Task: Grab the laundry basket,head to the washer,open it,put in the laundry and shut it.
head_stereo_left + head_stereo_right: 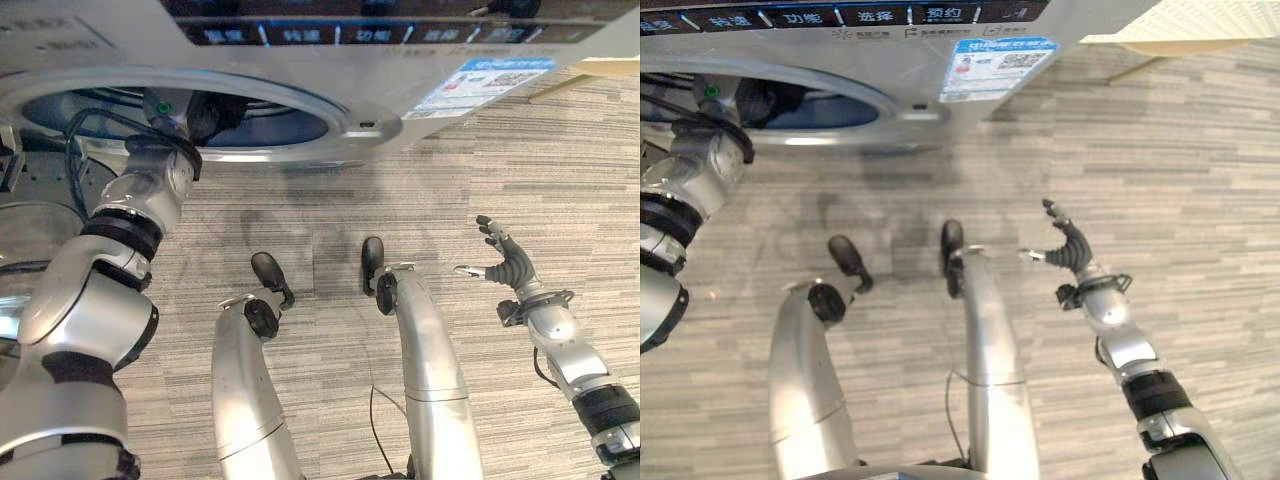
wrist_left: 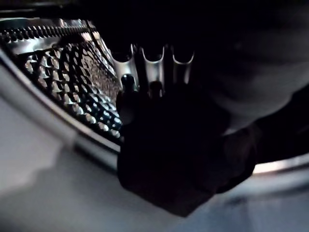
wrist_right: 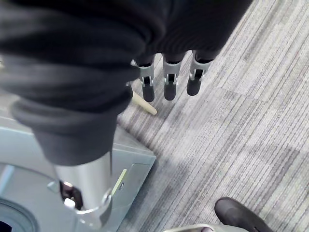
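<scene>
Grey striped carpet [image 1: 400, 200] runs up to the washer [image 1: 300, 40], whose round opening [image 1: 180, 115] takes the left hand [image 2: 159, 140] into the drum (fingers dark, grip unreadable). The right hand [image 1: 505, 262] hangs open. Loading seems underway; withdrawing and shutting likely follow.

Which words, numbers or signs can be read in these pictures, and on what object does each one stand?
Washer control panel: a row of short white labels in Chinese characters, among them 转速, 功能, 选择 and 预约.
Blue and white sticker on the washer front: a square code and lines of print, too small to read.
No print shows on the carpet floor.
</scene>
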Robot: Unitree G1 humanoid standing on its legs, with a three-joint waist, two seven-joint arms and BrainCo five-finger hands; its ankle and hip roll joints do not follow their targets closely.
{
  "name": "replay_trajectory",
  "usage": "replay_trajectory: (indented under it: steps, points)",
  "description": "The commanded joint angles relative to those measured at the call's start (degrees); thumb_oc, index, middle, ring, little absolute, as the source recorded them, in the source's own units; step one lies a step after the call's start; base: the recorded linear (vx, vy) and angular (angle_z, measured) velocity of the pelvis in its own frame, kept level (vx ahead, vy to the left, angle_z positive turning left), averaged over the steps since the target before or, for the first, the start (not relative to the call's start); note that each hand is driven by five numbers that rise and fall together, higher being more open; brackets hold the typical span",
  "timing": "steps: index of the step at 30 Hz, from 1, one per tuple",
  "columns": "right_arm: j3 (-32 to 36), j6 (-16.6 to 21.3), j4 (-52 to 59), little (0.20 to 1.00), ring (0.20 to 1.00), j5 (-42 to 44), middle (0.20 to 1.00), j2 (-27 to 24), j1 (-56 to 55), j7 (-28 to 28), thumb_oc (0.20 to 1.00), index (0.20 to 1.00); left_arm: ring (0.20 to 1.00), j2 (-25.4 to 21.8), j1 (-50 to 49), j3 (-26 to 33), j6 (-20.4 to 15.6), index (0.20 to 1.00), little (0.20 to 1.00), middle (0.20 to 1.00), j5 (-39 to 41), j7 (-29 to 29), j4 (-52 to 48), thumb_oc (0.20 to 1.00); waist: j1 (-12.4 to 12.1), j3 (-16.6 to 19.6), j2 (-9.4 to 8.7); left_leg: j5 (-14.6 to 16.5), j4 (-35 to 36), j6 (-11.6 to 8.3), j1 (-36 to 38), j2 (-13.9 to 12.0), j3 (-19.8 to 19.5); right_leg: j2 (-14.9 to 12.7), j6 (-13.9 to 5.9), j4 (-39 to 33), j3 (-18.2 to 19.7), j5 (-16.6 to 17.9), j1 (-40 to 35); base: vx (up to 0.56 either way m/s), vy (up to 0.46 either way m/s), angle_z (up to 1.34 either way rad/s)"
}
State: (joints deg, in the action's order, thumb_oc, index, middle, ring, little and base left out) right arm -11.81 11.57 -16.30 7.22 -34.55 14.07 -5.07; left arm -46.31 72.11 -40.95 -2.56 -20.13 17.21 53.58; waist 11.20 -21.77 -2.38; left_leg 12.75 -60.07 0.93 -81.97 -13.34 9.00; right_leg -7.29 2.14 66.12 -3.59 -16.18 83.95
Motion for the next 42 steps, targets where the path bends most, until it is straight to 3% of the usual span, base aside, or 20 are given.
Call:
replay_trajectory:
  steps: [1,5,6,7,9,15,25,27,30,32,33,35,38,39,42]
  points:
    - [0.53,2.57,4.03,1.0,1.0,-0.18,1.0,2.2,-3.45,-1.71,1.0,1.0,0.2,0.88,-0.05,7.39,-2.7,0.2,0.2,0.2,11.06,8.45,-1.43,0.2,0.55,2.43,1.84,8.18,-6.88,0.15,3.05,-0.1,-4.77,0.58,-4.23,-6.08,0.52,0.84,-2.43,0.0,0.0,0.0]
    - [-0.77,3.46,3.34,1.0,1.0,0.59,1.0,4.15,-2.19,-3.58,1.0,1.0,0.2,5.65,0.16,16.33,-4.72,0.2,0.2,0.2,23.39,17.39,-4.35,0.2,0.7,3.63,2.05,8.2,-5.57,-0.3,4.03,0.05,-4.61,0.62,-4.16,-7.22,0.18,0.76,-3.53,-0.01,0.003,0.06]
    - [-0.82,3.47,3.31,1.0,1.0,0.6,1.0,4.05,-2.17,-3.61,1.0,1.0,0.263,5.66,0.09,16.41,-4.74,0.263,0.263,0.263,23.45,17.43,-4.37,0.263,0.72,3.62,2.13,8.2,-5.53,-0.3,4.09,0.03,-4.6,0.63,-4.16,-7.27,0.18,0.77,-3.58,-0.01,0.006,0.08]
    - [-1.09,3.37,3.54,1.0,1.0,0.8,1.0,4.23,-1.9,-3.84,1.0,1.0,1.0,6.76,0.59,17.7,-5.03,1.0,1.0,1.0,26.13,18.32,-4.84,1.0,0.77,3.83,2.13,8.19,-5.34,-0.37,4.3,-0.05,-4.57,0.62,-4.13,-7.53,0.08,0.79,-3.79,-0.01,0.012,0.06]
    - [-1.13,3.23,3.77,1.0,1.0,0.87,1.0,3.97,-1.68,-3.95,1.0,1.0,1.0,7.16,1.06,18.18,-5.22,1.0,1.0,1.0,27.52,18.52,-5.43,1.0,0.85,3.9,2.24,8.18,-5.18,-0.38,4.48,-0.1,-4.57,0.68,-4.18,-7.78,0.06,0.86,-4.06,-0.01,0.006,0.02]
    - [-0.13,1.9,5.34,1.0,1.0,0.07,1.0,0.95,-0.8,-2.66,1.0,1.0,1.0,4.98,2.07,14.71,-5.03,1.0,1.0,1.0,27.69,10.95,-7.13,1.0,1.01,4.73,2.8,8.03,-4.93,-0.39,5.78,-0.19,-4.61,0.75,-4.53,-7.94,-0.07,0.97,-5.55,-0.02,0.03,-0.01]
    - [3.01,-0.06,2.68,1.0,1.0,-1.46,1.0,2.48,-1.93,-4.34,1.0,1.0,1.0,9.34,-14.74,19.96,-5.41,1.0,1.0,1.0,27.3,4.62,-14.15,1.0,-0.32,4.64,2.19,7.76,-2.62,-0.21,11.01,0.72,-4.32,-0.54,-4.55,-8.8,0.06,1.14,-10.63,-0.03,0.038,0.02]
    - [3.27,-0.61,1.62,1.0,1.0,-2.28,1.0,2.98,-2.71,-4.45,1.0,1.0,1.0,10.51,-22.56,21.43,-6.24,1.0,1.0,1.0,26.14,2.72,-19.53,1.0,-1.4,4.43,2.13,6.9,0.57,-0.52,14.84,1.47,-3.58,-1.31,-4.83,-11.18,-0.18,1.65,-14.19,-0.07,0.075,0.17]
    - [3.26,-2.17,-3.26,1.0,1.0,-4.08,1.0,5.09,-5.15,-3.58,1.0,1.0,1.0,15.71,-42.71,25.6,-7.35,1.0,1.0,1.0,25.84,-2.57,-27.52,1.0,-3.4,3.77,1.75,3.78,13.23,-0.82,28.53,4.84,-1.51,-2.9,-5.97,-20.99,-0.56,4.59,-26.62,-0.07,0.109,0.18]
    - [3.15,-2.15,-3.27,1.0,1.0,-4.08,1.0,5.06,-5.22,-3.59,1.0,1.0,1.0,15.71,-42.97,25.72,-7.3,1.0,1.0,1.0,25.82,-2.61,-27.69,1.0,-3.28,3.56,1.69,3.6,13.66,-0.82,29.11,4.93,-1.46,-2.95,-5.99,-21.32,-0.58,4.72,-27.17,-0.01,0.052,0.25]
    - [3.66,-2.61,-5.38,1.0,1.0,-4.68,1.0,6.02,-6.62,-3.28,1.0,1.0,1.0,17.6,-49.85,26.59,-7.62,1.0,1.0,1.0,25.61,-4.31,-28.54,1.0,-3.98,3.59,1.6,2.03,19.22,-1.07,35.22,6.17,-1.14,-3.23,-6.62,-26.41,-1.22,6.23,-33.29,0.03,0.068,0.19]
    - [3.67,-2.9,-6.29,1.0,1.0,-5.0,1.0,6.31,-7.21,-3.07,1.0,1.0,1.0,18.41,-52.88,27.09,-7.72,1.0,1.0,1.0,26.12,-5.33,-28.56,1.0,-4.28,3.44,1.49,1.33,21.79,-1.17,38.25,6.78,-0.95,-3.44,-6.89,-28.81,-1.73,7.02,-36.44,0.05,0.065,0.13]
    - [4.08,-3.48,-11.99,1.0,1.0,-5.96,1.0,8.1,-9.58,-2.11,1.0,1.0,1.0,21.24,-63.03,28.59,-7.41,1.0,1.0,1.0,25.74,-8.48,-24.33,1.0,-5.3,4.04,1.42,-2.05,34.05,-1.66,51.67,9.55,-0.7,-3.73,-8.17,-40.02,-3.95,10.38,-50.14,0.09,0.084,0.18]
    - [4.14,-3.78,-13.31,1.0,1.0,-6.42,1.0,8.47,-10.02,-1.89,1.0,1.0,1.0,22.15,-64.76,28.85,-7.07,1.0,1.0,1.0,25.35,-8.9,-22.51,1.0,-5.29,4.44,1.18,-4.72,37.9,-1.44,54.55,10.46,-0.46,-3.93,-8.18,-43.81,-4.95,13.0,-53.08,0.12,0.091,0.12]
    - [4.59,-4.72,-19.06,1.0,1.0,-8.18,1.0,10.2,-12.38,-1.28,1.0,1.0,1.0,24.42,-71.35,31.01,-6.14,1.0,1.0,1.0,24.3,-9.73,-17.54,1.0,-5.95,6.77,1.2,-7.87,49.47,-1.94,66.51,11.89,-0.03,-3.48,-10.38,-55.24,-6.27,17.37,-65.0,0.14,0.123,0.03]
